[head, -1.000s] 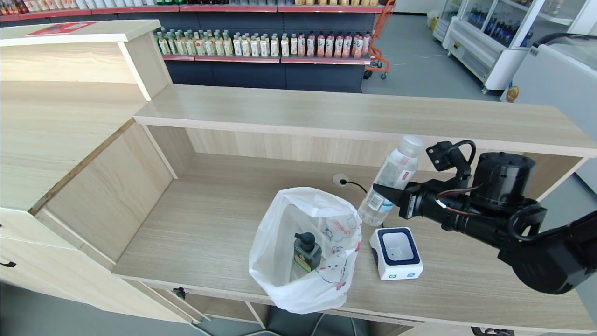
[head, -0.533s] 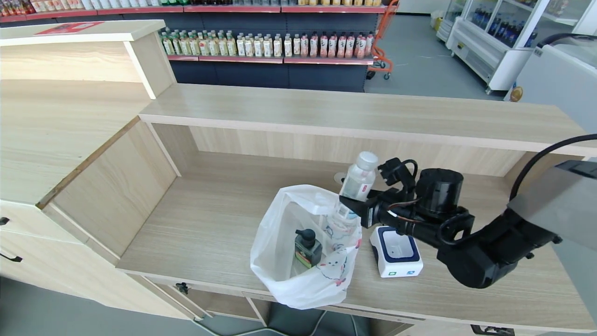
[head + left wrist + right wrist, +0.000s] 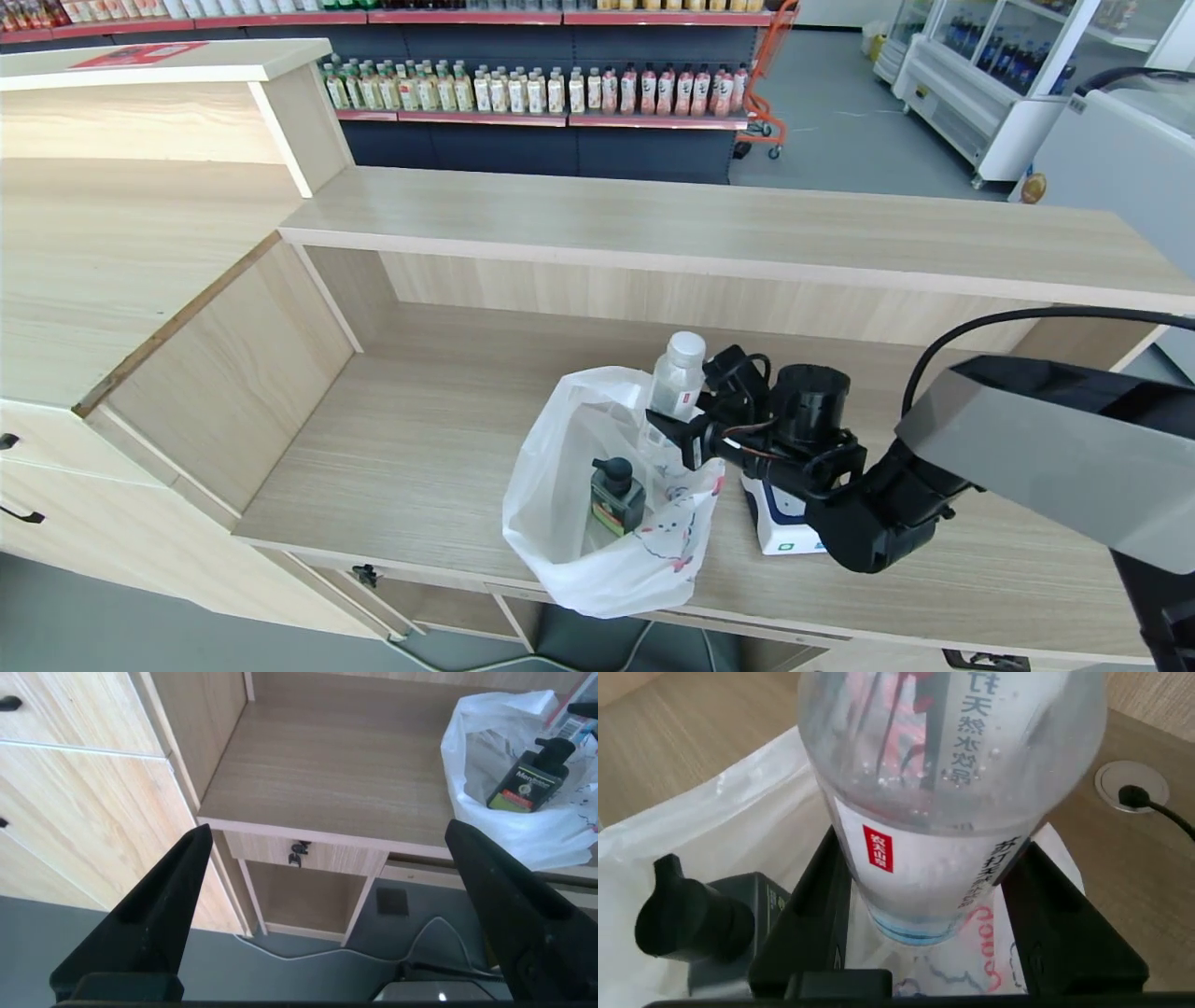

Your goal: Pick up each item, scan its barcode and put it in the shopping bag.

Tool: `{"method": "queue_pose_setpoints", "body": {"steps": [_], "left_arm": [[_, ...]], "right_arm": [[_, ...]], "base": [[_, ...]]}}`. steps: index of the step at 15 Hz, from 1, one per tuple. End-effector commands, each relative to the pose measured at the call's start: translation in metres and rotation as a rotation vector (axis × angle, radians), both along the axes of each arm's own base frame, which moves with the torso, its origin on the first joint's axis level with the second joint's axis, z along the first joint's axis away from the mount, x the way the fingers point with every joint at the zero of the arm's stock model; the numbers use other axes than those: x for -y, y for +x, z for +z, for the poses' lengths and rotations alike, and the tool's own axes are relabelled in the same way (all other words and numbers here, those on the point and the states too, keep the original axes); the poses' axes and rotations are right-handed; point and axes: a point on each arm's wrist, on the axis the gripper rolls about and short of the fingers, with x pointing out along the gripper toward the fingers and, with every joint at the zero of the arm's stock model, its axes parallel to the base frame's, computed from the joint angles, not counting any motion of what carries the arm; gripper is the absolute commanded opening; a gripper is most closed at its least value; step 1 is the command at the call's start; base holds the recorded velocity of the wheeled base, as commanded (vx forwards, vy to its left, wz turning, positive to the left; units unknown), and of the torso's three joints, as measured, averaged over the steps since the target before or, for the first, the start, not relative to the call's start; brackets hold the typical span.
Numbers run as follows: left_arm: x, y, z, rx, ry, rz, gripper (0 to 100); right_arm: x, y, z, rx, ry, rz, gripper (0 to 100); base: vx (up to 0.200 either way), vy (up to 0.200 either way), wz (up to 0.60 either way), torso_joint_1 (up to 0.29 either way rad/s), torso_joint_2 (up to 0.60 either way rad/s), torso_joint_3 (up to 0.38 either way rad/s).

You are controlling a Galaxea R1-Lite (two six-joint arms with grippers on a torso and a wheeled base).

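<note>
My right gripper (image 3: 674, 427) is shut on a clear water bottle (image 3: 673, 383) with a white cap, held upright with its base over the back right of the white shopping bag's (image 3: 560, 523) mouth. In the right wrist view the bottle (image 3: 952, 793) sits between the two black fingers (image 3: 808, 905), above the bag (image 3: 729, 831). A dark pump bottle (image 3: 613, 497) stands inside the bag, also seen from the right wrist (image 3: 701, 924) and left wrist (image 3: 534, 773). The white barcode scanner (image 3: 777, 523) sits right of the bag, partly hidden by the arm. My left gripper (image 3: 327, 924) hangs open beyond the counter's front edge, left of the bag (image 3: 505, 812).
The bag stands near the front edge of the low wooden counter (image 3: 420, 448), with a raised shelf (image 3: 700, 224) behind and a side wall (image 3: 215, 373) to the left. A cable port (image 3: 1130, 784) with a black cord lies behind the bag. Drawers (image 3: 84, 793) sit below the counter.
My right arm has carried the bottle left and down, from above the scanner to the bag's mouth, turning it more upright. The head camera shifted slightly after the first frame.
</note>
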Motion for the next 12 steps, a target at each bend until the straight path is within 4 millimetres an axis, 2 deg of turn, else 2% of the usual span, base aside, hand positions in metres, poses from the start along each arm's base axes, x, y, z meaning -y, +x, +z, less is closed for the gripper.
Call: {"method": "queue_pose_setpoints", "body": {"steps": [1,6,12], "left_arm": [[0.000,0.000,0.000,0.002,0.000,-0.001,100],[0.000,0.000,0.000,0.000,-0.002,-0.001,100],[0.000,0.000,0.000,0.000,-0.002,0.000,100]], "right_arm": [[-0.004,0.005,-0.017,-0.010,-0.028,0.004,0],[-0.004,0.006,-0.028,0.030,-0.107,0.013,0],[-0.004,0.007,-0.036,0.044,-0.122,0.012,0]], "base": [[0.000,0.000,0.00,0.000,0.00,0.000],[0.000,0.000,0.00,0.000,0.00,0.000],[0.000,0.000,0.00,0.000,0.00,0.000]]}}
